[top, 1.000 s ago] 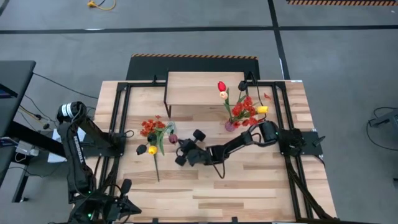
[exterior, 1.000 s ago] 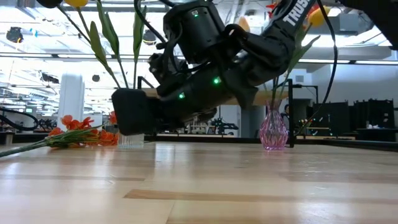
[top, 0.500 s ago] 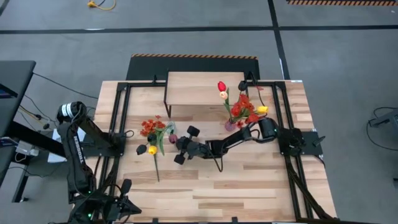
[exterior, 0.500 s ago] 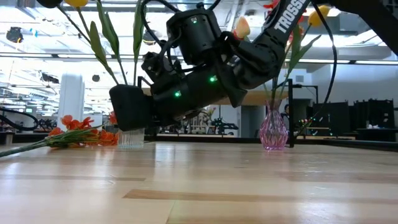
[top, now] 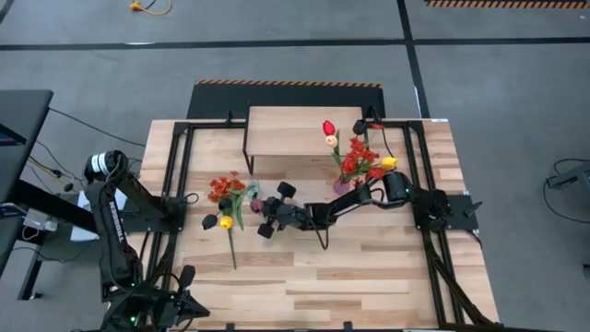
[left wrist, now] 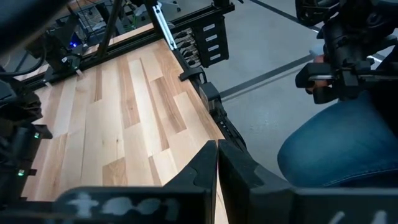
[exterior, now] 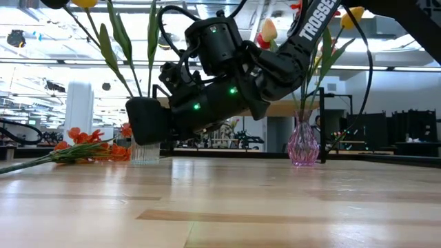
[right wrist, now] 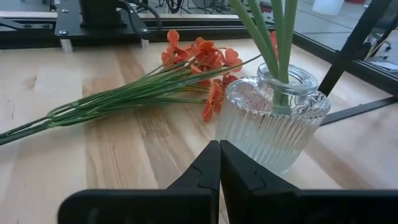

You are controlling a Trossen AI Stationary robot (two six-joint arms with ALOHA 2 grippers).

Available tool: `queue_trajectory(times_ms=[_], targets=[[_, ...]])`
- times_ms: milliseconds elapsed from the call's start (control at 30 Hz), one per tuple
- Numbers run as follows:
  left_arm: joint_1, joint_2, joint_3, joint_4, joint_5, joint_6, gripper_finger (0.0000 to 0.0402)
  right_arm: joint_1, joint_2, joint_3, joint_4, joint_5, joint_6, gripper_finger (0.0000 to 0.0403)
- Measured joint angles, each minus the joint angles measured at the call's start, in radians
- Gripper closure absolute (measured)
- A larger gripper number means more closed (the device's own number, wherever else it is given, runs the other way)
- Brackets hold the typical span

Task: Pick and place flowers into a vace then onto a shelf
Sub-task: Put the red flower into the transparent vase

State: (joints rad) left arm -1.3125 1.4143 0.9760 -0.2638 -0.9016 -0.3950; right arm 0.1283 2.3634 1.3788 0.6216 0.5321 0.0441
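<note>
A clear ribbed glass vase (right wrist: 273,118) stands on the table left of centre, with green stems upright in it (right wrist: 277,37). A spray of red-orange flowers (right wrist: 155,87) lies flat on the table beside it. My right gripper (right wrist: 219,149) is shut and low over the table, its tips right at the vase's lower wall; the low view shows it (exterior: 146,124) in front of the vase (exterior: 145,153). A pink vase (top: 340,186) holding several flowers (top: 359,161) stands by the shelf (top: 304,122). My left gripper (left wrist: 217,152) waits shut at the near left corner. My right gripper comes level from the table's right side, its shut fingertips (right wrist: 211,155) at the clear vase's lower wall (right wrist: 239,134). I cannot tell whether they touch the glass. The vase stands upright on the table.
Black metal frames (top: 180,175) run along the table's left and right sides. A yellow tulip (top: 226,221) shows near the orange spray (top: 224,189). A person's jeans-clad leg (left wrist: 336,143) is beyond the table's edge in the left wrist view.
My right gripper has gone a little toward the table's far-left, closer to the clear vase, and its wrist has rolled somewhat. It has stayed shut. The vases and flowers have kept their places, except that the red-orange blooms in the pink vase have shifted.
</note>
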Motion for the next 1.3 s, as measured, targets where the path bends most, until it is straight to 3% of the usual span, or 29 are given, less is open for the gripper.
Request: queue_trajectory(times_ms=[1300], targets=[[0.000,0.000,0.000,0.000,0.001,-0.008,0.0401,0.015,-0.001,0.000,0.014,-0.034,-0.056,0.0403]])
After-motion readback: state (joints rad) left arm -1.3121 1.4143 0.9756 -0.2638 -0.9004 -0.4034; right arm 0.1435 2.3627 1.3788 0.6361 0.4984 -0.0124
